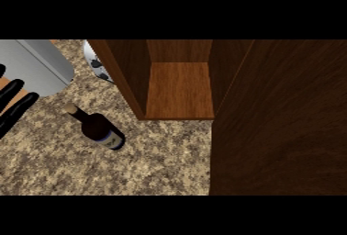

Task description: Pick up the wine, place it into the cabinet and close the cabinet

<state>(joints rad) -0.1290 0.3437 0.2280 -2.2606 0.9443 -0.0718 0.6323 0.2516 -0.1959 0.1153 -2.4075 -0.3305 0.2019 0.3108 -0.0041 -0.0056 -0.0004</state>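
A dark wine bottle (102, 128) with a tan cork top and a blue-white label sits on the speckled counter (102, 170), left of the cabinet's front. The wooden cabinet (180, 89) stands open and its shelf is bare. Its dark door (284, 119) is swung out and fills the right side of the view. My left hand (15, 102) shows at the left edge with straight fingers, open, a short way left of the bottle and not touching it. A grey object on the counter lies above it. My right hand does not show.
A white object with black marks (95, 64) peeks out behind the cabinet's left wall at the back. The counter stretches from the bottle to the view's lower edge and meets the door on the right.
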